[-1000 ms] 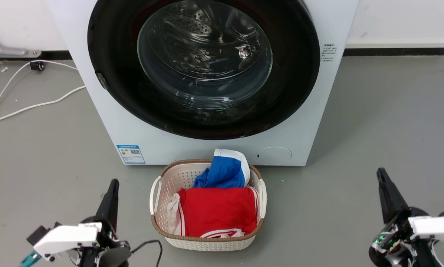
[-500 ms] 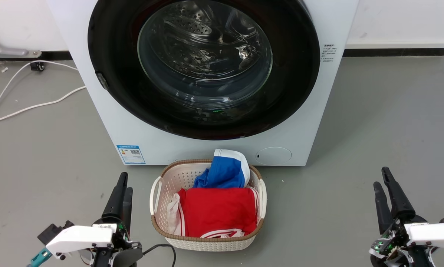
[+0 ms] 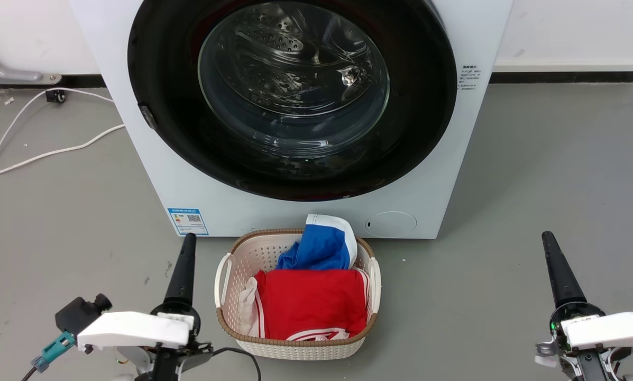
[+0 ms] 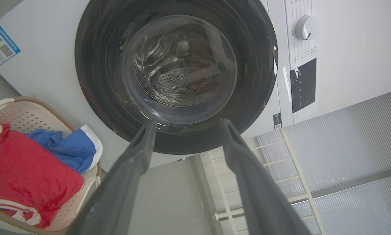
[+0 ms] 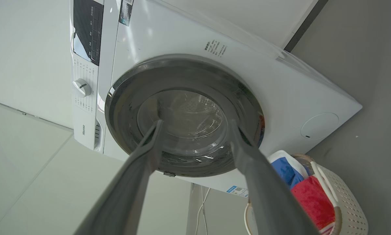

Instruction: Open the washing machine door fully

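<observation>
Both pairs of jaws stand wide and empty. In each wrist view the two dark fingers spread apart with the door framed in the gap, and they touch nothing. Compared with a second ago, the left jaws sit farther forward and are rolled over. From the head they now show edge-on as one finger, its tip just short of the machine at its lower left corner. The right jaws are rolled edge-on the same way but are hardly nearer; they hang well off the machine's lower right corner. The whole head picture also sits a little differently, which is the camera moving, not the machine.

The door is shut, flush in the machine's front and nearly as wide as it, with the drum visible through its glass. A small grey tab sits on the door's rim toward the machine's left side. I judge it to be the catch or pull, though it is too small to be sure. The basket of clothes stands just in front of the machine, below the door.

This looks like the approach only, with none of the opening done yet. The left jaws seem the likelier pair to go for that tab, and they are still far below it on the machine's front.
</observation>
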You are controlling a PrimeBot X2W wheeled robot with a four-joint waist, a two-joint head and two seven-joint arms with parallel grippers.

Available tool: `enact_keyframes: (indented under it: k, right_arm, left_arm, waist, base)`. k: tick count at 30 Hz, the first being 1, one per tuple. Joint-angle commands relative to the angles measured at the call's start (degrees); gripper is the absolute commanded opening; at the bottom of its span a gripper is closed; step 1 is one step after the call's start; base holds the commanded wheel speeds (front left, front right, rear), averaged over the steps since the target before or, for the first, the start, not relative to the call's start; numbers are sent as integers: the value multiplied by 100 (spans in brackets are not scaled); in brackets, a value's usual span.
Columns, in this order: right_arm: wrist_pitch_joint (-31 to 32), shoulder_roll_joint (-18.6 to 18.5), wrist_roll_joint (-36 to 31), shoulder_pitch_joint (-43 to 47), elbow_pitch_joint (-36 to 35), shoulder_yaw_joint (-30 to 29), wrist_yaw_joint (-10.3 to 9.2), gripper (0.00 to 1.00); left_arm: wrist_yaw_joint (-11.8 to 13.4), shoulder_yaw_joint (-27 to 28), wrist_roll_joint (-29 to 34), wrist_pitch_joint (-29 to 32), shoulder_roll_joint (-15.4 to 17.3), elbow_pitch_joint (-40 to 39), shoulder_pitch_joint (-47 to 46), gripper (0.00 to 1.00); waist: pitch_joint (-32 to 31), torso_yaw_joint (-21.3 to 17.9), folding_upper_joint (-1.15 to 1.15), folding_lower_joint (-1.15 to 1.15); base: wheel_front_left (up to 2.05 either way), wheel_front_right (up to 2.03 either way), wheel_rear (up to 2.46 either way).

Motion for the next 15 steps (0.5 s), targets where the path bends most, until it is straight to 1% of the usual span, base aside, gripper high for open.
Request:
enact_keyframes:
  k: [1,9,15]
  right_arm:
    - [-70,-62,-340,-48,-161,11,6,100]
    - [-102,-48,-1516,46,-325,-2,7,100]
    - [-64,14,-2232,155,-509,-13,8,100]
  left_arm:
    - [-9,-76,334,-69,18,-120,-52,100]
    - [-11,-257,1609,-235,32,-59,-56,100]
    - [-13,-359,2285,-348,25,-75,-23,100]
  waist:
    - [-3,4,0,0]
    - [-19,11,0,0]
    - [-35,19,0,0]
  base:
    - [0,0,0]
    - [0,0,0]
    - [0,0,0]
